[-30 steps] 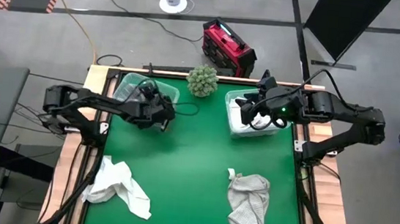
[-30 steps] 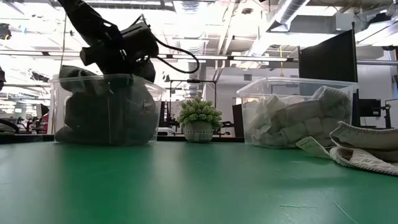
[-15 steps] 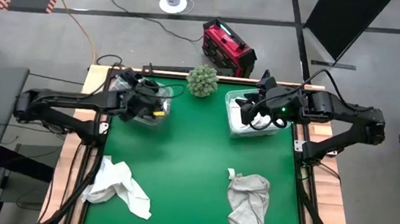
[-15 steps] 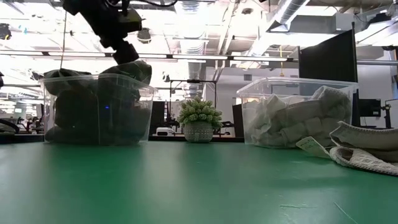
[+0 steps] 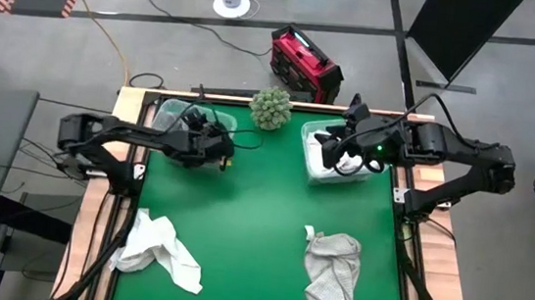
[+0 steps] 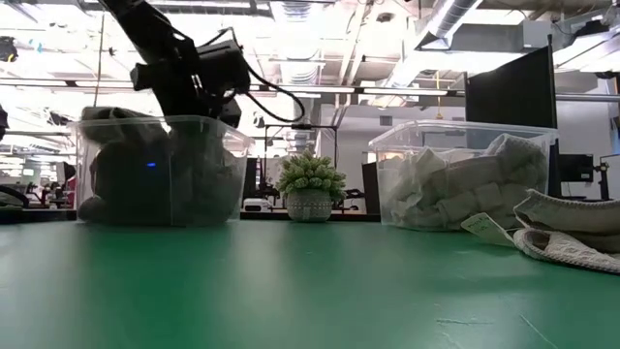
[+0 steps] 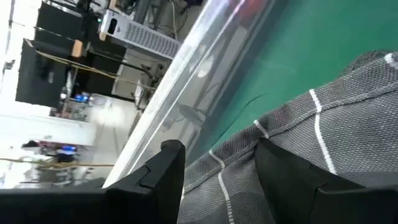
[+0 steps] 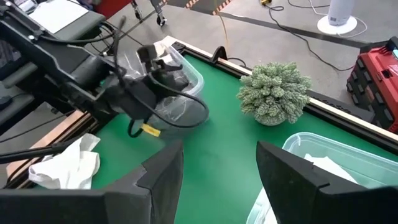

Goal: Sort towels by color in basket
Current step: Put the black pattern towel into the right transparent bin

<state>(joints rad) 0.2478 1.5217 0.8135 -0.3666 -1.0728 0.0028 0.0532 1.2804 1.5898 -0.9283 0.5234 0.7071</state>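
A clear bin (image 5: 168,106) at the far left holds dark towels (image 6: 126,174). My left gripper (image 5: 214,148) is at this bin's near right corner (image 6: 199,92), open. A dark grey plaid towel (image 7: 323,124) fills the space between and beyond its fingers (image 7: 216,146). A second clear bin (image 5: 311,130) at the far right holds white towels (image 6: 455,184). My right gripper (image 5: 334,154) hovers open over it (image 8: 219,146). A crumpled white towel (image 5: 155,248) and a light grey towel (image 5: 332,274) lie on the green table. My left gripper is open, with the plaid towel's top folds (image 7: 236,155) showing in the gap between its fingers. I cannot tell whether the fingers touch the cloth.
A small potted plant (image 5: 271,107) stands at the far edge between the two bins. The green table's middle (image 5: 263,199) lies bare between the bins and the two loose towels. A red case (image 5: 305,63) sits on the floor beyond the table.
My left gripper rose above the dark bin and swung toward the table's left, then came back right and down to the bin's near right corner. The bin shifted a little left and back again. The right arm kept still.
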